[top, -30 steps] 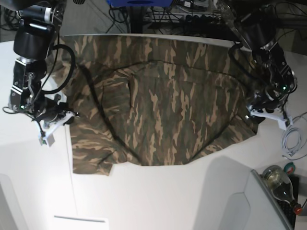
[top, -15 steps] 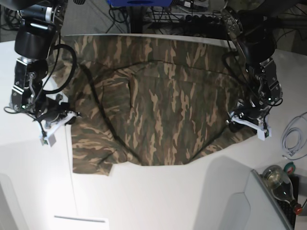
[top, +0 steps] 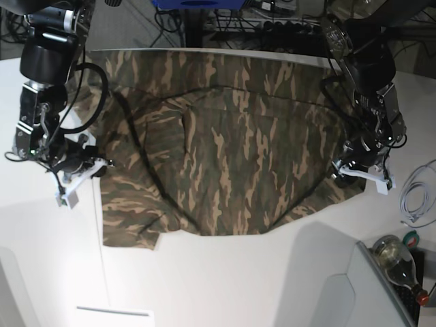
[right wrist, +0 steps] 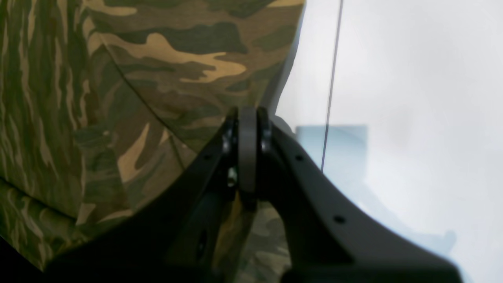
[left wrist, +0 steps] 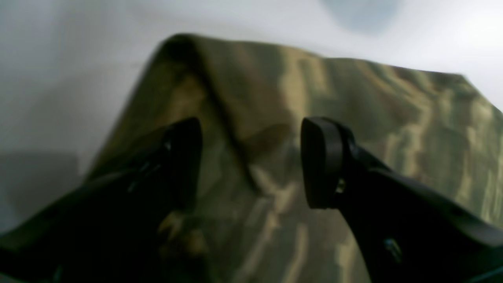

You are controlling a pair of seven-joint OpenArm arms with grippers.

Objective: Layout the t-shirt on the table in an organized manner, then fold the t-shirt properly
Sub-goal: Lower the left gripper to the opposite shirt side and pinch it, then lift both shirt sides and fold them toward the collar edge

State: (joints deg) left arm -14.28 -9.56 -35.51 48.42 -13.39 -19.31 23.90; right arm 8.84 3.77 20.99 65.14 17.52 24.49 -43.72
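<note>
The camouflage t-shirt (top: 231,157) lies spread across the white table (top: 204,286), with creases and a fold near its lower left corner. My left gripper (top: 351,170) hangs over the shirt's right edge. In the left wrist view it (left wrist: 251,161) stands open, a blurred corner of the t-shirt (left wrist: 314,90) below its fingers (left wrist: 320,161) and nothing between them. My right gripper (top: 88,170) is at the shirt's left edge. In the right wrist view it (right wrist: 247,149) is shut, pads pressed together, tips at the hem of the t-shirt (right wrist: 157,59).
A thin dark seam (right wrist: 332,78) runs along the table beside the right gripper. At the lower right stand a glass bottle (top: 398,262) and a coiled white cable (top: 415,201). Dark cables and gear (top: 272,20) lie behind the table's far edge.
The left arm swung inward over the shirt's right edge, then drew back slightly outward. Its jaws stayed open. The right arm and the shirt have not moved.
</note>
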